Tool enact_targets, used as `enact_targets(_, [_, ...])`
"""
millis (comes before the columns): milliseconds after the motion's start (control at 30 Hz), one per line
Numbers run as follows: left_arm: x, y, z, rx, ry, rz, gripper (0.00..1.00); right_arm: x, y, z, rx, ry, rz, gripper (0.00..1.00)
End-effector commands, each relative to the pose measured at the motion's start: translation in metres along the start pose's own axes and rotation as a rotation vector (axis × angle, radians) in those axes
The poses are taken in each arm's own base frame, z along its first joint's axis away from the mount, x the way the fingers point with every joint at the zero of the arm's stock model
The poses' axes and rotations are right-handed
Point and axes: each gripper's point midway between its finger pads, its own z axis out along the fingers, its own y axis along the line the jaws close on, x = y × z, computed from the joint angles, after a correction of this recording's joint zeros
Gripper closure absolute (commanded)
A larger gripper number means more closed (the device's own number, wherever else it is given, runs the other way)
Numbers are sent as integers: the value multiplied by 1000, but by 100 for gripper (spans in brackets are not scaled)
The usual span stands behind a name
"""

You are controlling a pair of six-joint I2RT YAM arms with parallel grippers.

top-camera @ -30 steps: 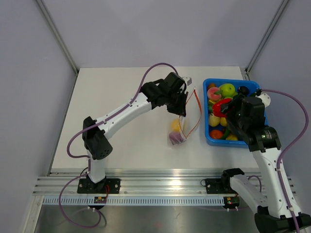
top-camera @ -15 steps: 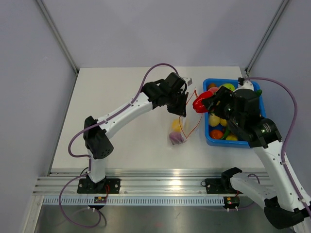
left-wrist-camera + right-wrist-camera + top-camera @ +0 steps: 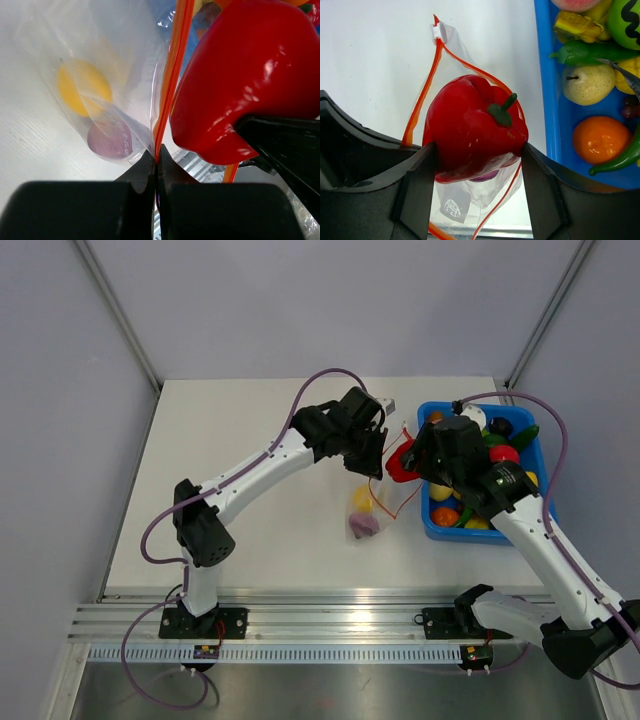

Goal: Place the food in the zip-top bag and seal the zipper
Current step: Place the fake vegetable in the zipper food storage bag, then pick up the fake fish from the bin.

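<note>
The white worktop (image 3: 230, 450) spreads beneath both grippers. The blue bin (image 3: 460, 533), full of food, sits just right of the right gripper (image 3: 476, 150). The zip-top bag (image 3: 470, 195) hangs below the left gripper (image 3: 156, 161), its mouth open directly under the right gripper. The right gripper clamps the red pepper (image 3: 465, 127) by its sides, stem towards the wrist, right beside the left gripper. A yellow piece (image 3: 82, 87) and a purple piece (image 3: 107, 140) lie at the bag's bottom, below the left gripper. That gripper pinches the zipper (image 3: 172, 65) tightly.
</note>
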Motion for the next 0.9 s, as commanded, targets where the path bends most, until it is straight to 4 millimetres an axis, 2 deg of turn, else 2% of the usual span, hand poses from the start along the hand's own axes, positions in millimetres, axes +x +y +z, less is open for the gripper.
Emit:
enact_targets(0, [-21,-21,-26,79,-74,22,100,-2,-3,7,34,-18,-27,56])
enact_targets(33, [-21,-22,-26,85,-72,22,100,-3,-2,6,31,-20,-33,52])
enact_targets(67, [-21,-23,-26,92,-74,22,100,-1,-2,8,37,-9,-40,37])
enact_targets(167, [-22,-26,-27,102,-73,22,100,-1,3,7,17,3,-58,18])
enact_targets(200, [-21,-25,-26,100,-73,22,100,-2,3,5,13,2,-62,6])
enact_targets(233, [-22,-25,-26,103,-71,21,100,-4,4,2,7,-3,-65,4])
enact_targets(300, [-21,-25,-24,104,-69,20,100,-7,3,-1,9,-13,-62,3])
enact_targets(400, [-20,-23,-22,99,-63,17,100,-17,-11,-11,68,-59,-65,4])
enact_targets(600, [-16,-18,-17,90,-58,9,100,-41,-49,-32,234,-179,-81,17])
enact_targets(633, [-16,-19,-18,92,-59,9,100,-47,-62,-34,284,-200,-76,18])
enact_targets(733, [-14,-17,-18,86,-61,13,100,-47,-94,-35,393,-183,-90,22])
enact_targets(767, [-14,-16,-20,84,-63,14,100,-51,-112,-34,447,-183,-70,23])
enact_targets(867, [-12,-14,-20,81,-67,17,100,-42,-142,-23,541,-110,-116,24])
